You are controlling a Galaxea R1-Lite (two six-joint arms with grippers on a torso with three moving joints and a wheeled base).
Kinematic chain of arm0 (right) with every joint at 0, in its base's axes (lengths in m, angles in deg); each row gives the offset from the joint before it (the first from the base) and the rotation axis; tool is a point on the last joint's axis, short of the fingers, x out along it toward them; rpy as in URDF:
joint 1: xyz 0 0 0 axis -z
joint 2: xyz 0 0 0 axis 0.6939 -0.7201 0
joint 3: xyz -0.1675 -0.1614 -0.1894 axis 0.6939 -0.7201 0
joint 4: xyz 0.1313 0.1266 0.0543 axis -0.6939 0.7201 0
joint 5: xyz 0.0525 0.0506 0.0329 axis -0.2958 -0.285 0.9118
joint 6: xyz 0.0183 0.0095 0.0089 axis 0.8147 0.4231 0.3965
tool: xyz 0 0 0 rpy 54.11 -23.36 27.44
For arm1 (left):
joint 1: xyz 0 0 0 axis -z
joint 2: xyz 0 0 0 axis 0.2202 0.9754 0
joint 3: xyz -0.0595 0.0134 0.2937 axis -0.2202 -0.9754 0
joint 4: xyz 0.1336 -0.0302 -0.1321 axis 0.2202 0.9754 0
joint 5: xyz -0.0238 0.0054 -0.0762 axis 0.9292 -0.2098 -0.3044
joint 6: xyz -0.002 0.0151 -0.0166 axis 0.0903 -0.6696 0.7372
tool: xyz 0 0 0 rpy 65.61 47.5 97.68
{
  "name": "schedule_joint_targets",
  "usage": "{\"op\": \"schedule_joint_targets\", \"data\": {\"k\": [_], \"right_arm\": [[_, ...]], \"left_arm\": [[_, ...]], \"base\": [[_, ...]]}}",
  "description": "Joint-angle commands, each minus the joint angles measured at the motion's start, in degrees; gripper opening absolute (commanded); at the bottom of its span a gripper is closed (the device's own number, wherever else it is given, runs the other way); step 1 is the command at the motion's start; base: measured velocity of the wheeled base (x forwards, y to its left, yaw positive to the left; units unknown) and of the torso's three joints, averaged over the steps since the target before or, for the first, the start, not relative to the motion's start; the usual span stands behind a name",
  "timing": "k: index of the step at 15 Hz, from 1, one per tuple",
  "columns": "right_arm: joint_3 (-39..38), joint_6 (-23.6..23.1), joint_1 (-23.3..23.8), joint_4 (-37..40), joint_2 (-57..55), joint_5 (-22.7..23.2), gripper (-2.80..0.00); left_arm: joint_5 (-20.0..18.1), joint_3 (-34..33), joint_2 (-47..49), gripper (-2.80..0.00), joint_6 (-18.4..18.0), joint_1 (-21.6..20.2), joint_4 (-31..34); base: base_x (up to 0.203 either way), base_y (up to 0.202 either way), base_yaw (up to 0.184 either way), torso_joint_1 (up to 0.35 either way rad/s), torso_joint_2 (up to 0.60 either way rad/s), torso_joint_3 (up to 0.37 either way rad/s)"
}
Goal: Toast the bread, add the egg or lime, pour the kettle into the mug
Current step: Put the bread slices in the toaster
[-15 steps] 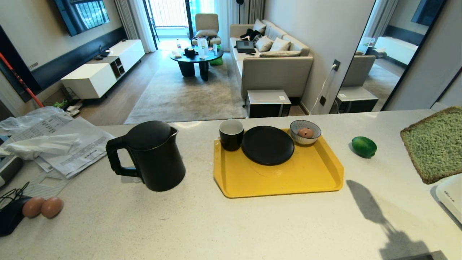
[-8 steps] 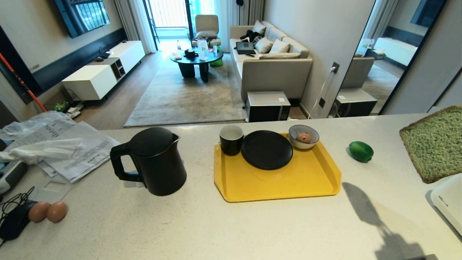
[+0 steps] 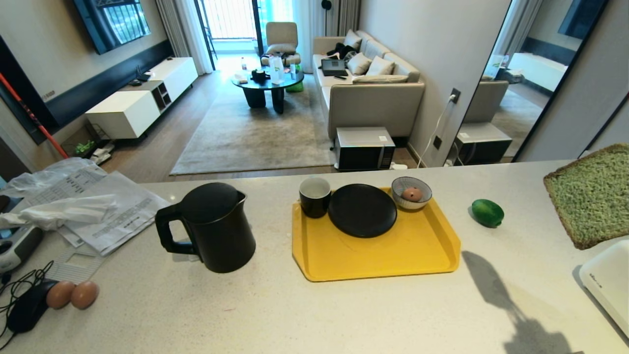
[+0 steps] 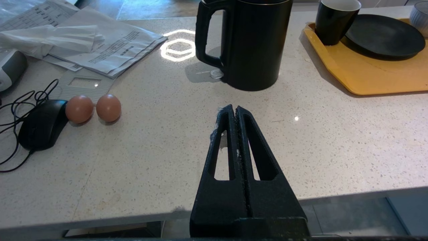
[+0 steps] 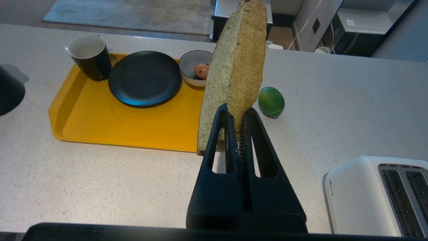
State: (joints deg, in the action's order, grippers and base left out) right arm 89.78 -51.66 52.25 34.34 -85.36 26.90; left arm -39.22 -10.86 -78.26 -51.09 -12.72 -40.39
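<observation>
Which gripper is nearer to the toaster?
The right. The right gripper, shut on the bread, hangs above the counter just beside the toaster. The left gripper sits shut and empty near the kettle, far across the counter.

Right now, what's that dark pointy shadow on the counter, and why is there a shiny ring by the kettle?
Head view: the shadow falls on the counter below the raised bread. Left wrist view: the bright ring is light glare on the counter beside the kettle.
</observation>
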Motion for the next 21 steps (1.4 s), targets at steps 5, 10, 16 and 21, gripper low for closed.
{"op": "schedule_joint_targets", "data": {"k": [5,10,16,21], "right_arm": [[0.15,-0.06,0.01,-0.05,-0.10,0.08,-2.80],[1.04,-0.06,-0.05,-0.05,-0.46,0.08,-2.80],[0.55,-0.06,-0.05,0.04,-0.28,0.16,-2.80],[0.27,-0.06,-0.05,0.04,0.16,0.16,-2.80]], "left_arm": [[0.01,0.01,0.00,-2.80,0.01,0.00,0.00],[0.01,-0.05,0.00,-2.80,0.01,0.00,0.00],[0.01,-0.07,0.00,-2.80,0.01,0.00,0.00],[0.01,-0.05,0.00,-2.80,0.01,0.00,0.00]], "base": [[0.000,0.000,0.000,0.062,-0.13,-0.053],[0.000,0.000,0.000,0.000,0.00,0.000],[0.000,0.000,0.000,0.000,0.00,0.000],[0.002,0.008,-0.159,0.003,0.00,0.000]]}}
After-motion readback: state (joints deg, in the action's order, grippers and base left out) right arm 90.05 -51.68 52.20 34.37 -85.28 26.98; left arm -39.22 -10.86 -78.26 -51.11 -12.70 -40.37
